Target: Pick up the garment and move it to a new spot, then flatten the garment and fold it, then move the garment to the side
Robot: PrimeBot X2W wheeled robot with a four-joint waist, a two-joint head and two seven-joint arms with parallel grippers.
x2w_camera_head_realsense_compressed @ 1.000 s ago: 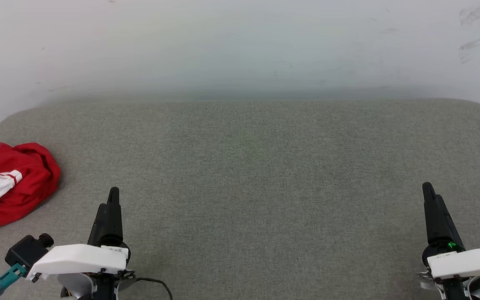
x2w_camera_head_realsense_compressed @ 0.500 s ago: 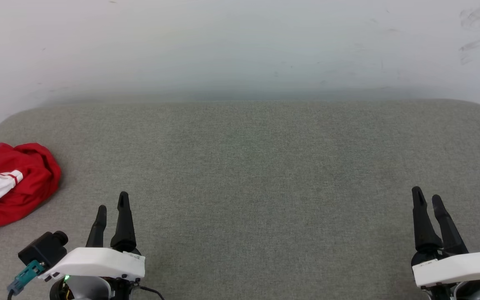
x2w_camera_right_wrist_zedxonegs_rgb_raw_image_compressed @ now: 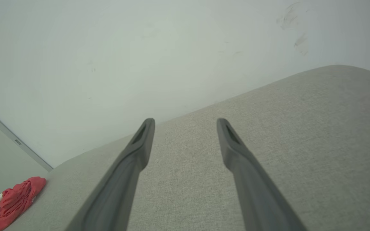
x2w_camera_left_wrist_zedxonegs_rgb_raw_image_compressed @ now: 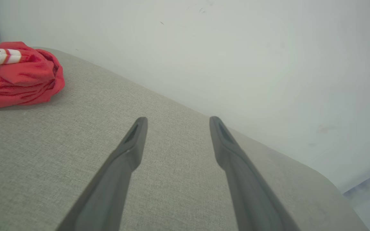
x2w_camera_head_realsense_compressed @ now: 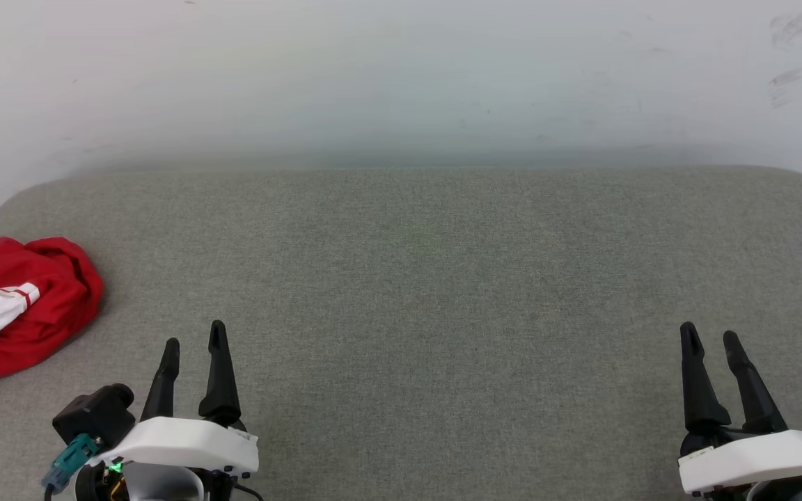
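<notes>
Low in the frame, fingers apart and holding nothing: left gripper (x2w_camera_head_realsense_compressed: 195,334) and right gripper (x2w_camera_head_realsense_compressed: 708,331). Well apart from the garment (x2w_camera_head_realsense_compressed: 21,306), bunched at the left edge on the grey cushion (x2w_camera_head_realsense_compressed: 443,278). Could well pinch just one loose fold and drag the heap off that edge.

A grey fabric surface (x2w_camera_head_realsense_compressed: 443,278) meets a scuffed white wall (x2w_camera_head_realsense_compressed: 401,76).

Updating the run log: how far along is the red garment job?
Done: nothing visible; the garment lies crumpled at the left edge of the grey cushion. In hand: left gripper and right gripper are open and empty, apart from it. Left: pick up, move, flatten, fold, set aside.
</notes>
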